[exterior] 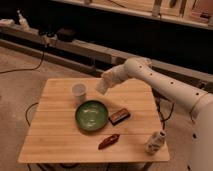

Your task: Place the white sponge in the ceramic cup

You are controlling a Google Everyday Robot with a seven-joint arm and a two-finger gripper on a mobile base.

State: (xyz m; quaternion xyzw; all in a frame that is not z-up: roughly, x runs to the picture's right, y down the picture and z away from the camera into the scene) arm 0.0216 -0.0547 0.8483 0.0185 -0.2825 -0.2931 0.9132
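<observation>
The ceramic cup [79, 92] is a small plain white cylinder standing upright on the wooden table [52, 142], at the back left of the green bowl. My gripper [106, 81] hangs above the table's back edge, just right of the cup and higher than its rim. It is shut on the white sponge [101, 87], a small off-white block that hangs below the fingers, apart from the cup.
A green bowl [91, 115] sits mid-table in front of the cup. A dark brown block [119, 116] lies to its right, a red pepper-like object [108, 141] in front, and a white patterned bottle [155, 142] near the front right corner.
</observation>
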